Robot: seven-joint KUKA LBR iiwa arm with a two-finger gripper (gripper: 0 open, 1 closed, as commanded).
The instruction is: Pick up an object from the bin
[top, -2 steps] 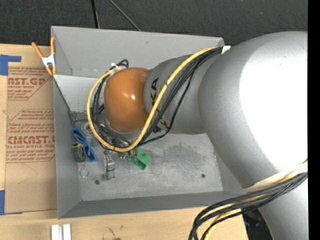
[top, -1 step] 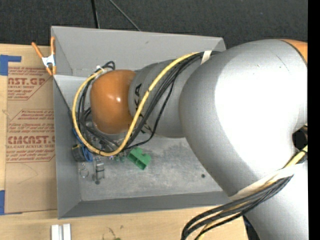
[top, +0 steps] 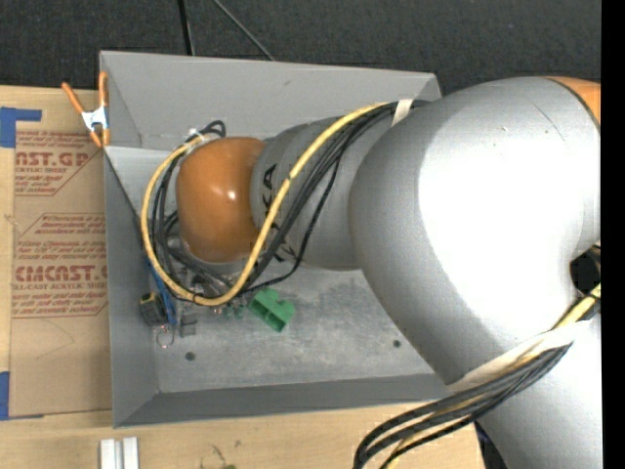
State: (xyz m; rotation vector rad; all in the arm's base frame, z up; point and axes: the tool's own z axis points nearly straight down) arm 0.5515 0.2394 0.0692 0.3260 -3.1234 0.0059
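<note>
My gripper (top: pixel 182 283) is low in the left part of the bin, under the arm's orange wrist cover and close to the left wall. Its lower end, dark with some blue parts, reaches to the bin floor at the front left. A small green plastic block (top: pixel 271 311) with a ridged top lies on the floor just right of the gripper, apart from it. What is under the gripper is hidden by the wrist and cables.
The thick grey arm comes in from the right and covers the middle, back and right of the bin. Yellow and black cables loop around the wrist. Grey floor shows along the front wall.
</note>
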